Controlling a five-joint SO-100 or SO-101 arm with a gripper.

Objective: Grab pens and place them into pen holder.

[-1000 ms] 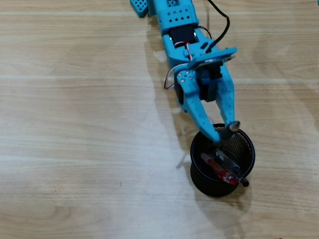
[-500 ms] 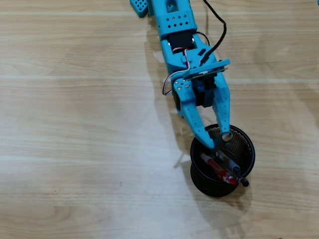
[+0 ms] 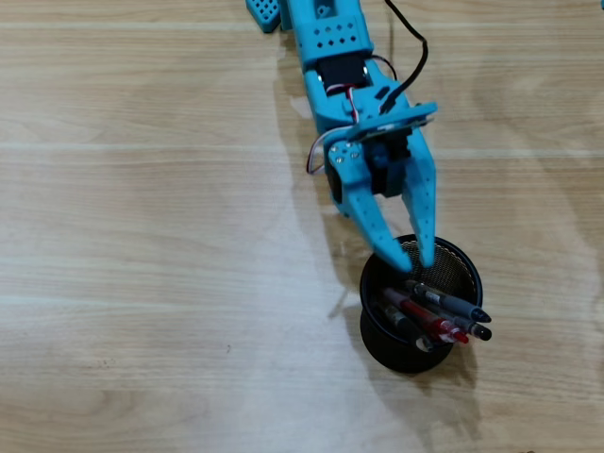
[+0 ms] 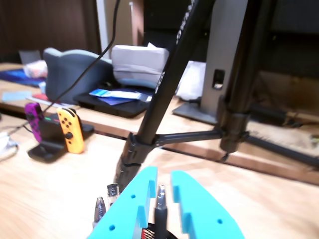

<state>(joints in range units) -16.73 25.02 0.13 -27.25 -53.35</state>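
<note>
The black mesh pen holder stands on the wooden table in the overhead view. Several pens lean inside it, their ends sticking out over its right rim; one is red. My blue gripper hangs over the holder's upper-left rim, open, with nothing between its fingers. In the wrist view the gripper shows a gap, and a pen tip pokes up below it. Two more pen tips stand left of the jaws.
The blue arm with its black cable reaches in from the top of the overhead view. The wrist view shows a black tripod ahead, and a dock with game controllers at the left.
My gripper held a pen above the holder; it has let go. The pen now lies in the holder and the pens have tipped further right. The jaws stand slightly wider.
</note>
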